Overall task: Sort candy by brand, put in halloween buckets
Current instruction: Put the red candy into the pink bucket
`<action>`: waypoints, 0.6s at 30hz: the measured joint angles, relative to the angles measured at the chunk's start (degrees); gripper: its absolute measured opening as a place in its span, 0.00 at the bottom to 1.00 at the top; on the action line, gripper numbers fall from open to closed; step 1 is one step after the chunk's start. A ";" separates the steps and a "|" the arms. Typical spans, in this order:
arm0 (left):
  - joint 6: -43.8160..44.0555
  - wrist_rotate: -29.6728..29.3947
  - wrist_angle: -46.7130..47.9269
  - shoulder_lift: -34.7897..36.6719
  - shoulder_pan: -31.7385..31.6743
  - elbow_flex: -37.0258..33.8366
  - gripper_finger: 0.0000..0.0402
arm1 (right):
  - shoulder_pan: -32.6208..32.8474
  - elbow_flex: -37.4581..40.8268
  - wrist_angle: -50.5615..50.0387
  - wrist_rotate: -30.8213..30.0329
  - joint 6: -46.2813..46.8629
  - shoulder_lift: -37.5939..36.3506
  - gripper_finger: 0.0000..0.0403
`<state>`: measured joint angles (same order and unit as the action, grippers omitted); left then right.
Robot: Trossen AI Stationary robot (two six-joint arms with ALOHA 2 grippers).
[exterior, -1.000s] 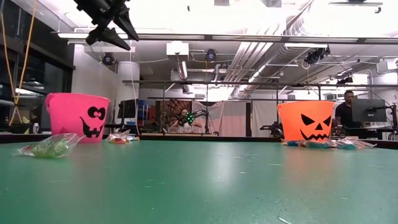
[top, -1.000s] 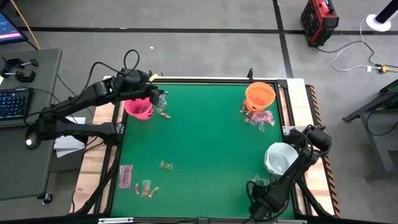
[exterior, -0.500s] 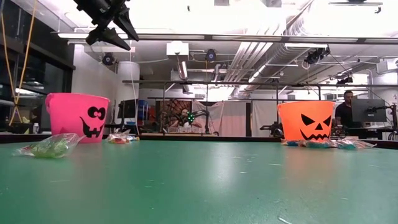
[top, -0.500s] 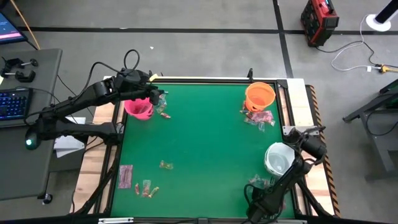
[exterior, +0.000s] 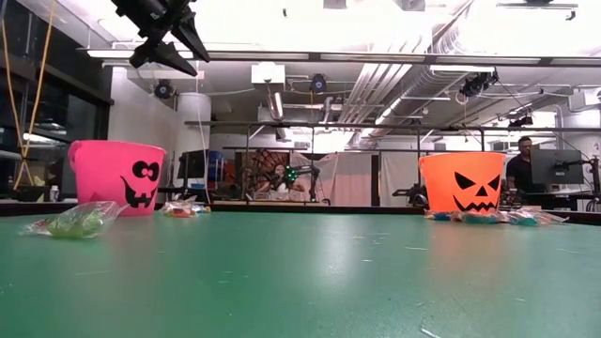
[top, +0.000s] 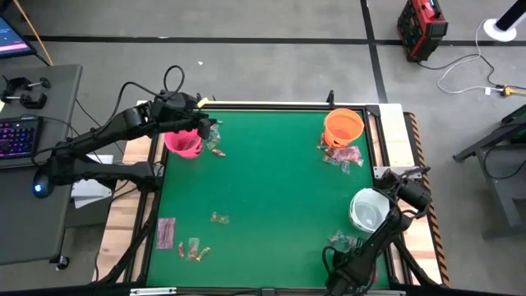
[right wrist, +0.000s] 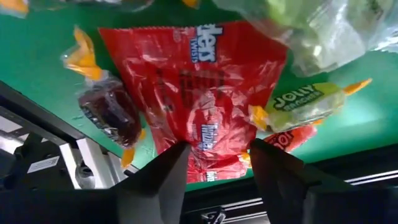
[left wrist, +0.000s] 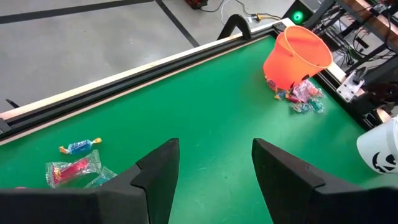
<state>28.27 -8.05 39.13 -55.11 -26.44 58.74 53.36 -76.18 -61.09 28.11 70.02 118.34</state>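
Note:
My left gripper [top: 205, 125] [exterior: 178, 47] hangs open and empty high above the pink bucket [top: 183, 143] at the far left corner; its wrist view [left wrist: 214, 146] looks across to the orange bucket [left wrist: 296, 57]. The white bucket [top: 368, 210] stands near the right edge. My right gripper [right wrist: 217, 149] is open and low over a candy pile [top: 340, 240] at the near right corner. Its fingers straddle the edge of a red packet [right wrist: 199, 87], with a green sweet [right wrist: 305, 102] and a brown sweet [right wrist: 109, 112] beside it. In the high view the right arm hides this gripper. My right gripper has a finger [right wrist: 161, 177] on either side of the red packet's near edge [right wrist: 208, 146], coming from above. Whether the fingers touch the packet, I cannot tell. The packet lies flat on the table.
Loose candy lies by the pink bucket [top: 216, 151], by the orange bucket [top: 341, 156], mid-table [top: 219, 218] and near the left near corner [top: 185, 242]. A raised black rail [left wrist: 124, 81] edges the table. The green middle is free room.
My right arm's elbow has shifted a little toward the near edge, and the candy pile at the near right corner now shows more. Since half a second ago it has kept still.

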 joint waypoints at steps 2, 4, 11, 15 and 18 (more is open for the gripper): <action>-0.02 -0.01 0.00 0.00 0.00 0.00 0.48 | 0.00 0.00 0.25 -0.04 0.00 0.02 0.35; -0.02 -0.01 0.00 0.00 0.00 0.00 0.48 | 0.00 -0.02 0.57 -0.07 0.02 0.04 0.27; -0.02 -0.01 0.00 0.00 0.00 0.00 0.48 | -0.02 -0.44 0.03 -0.24 -0.28 -0.15 0.03; -0.02 -0.01 -0.02 0.00 0.00 0.00 0.48 | -0.21 -2.32 -4.54 -5.15 -1.19 -1.89 0.01; -0.02 -0.01 -0.02 0.00 0.00 0.00 0.48 | -0.40 -4.62 -6.77 -7.24 -1.92 -5.04 0.01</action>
<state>28.25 -8.05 39.11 -55.11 -26.44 58.74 52.96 -80.81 -67.87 20.88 68.10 113.31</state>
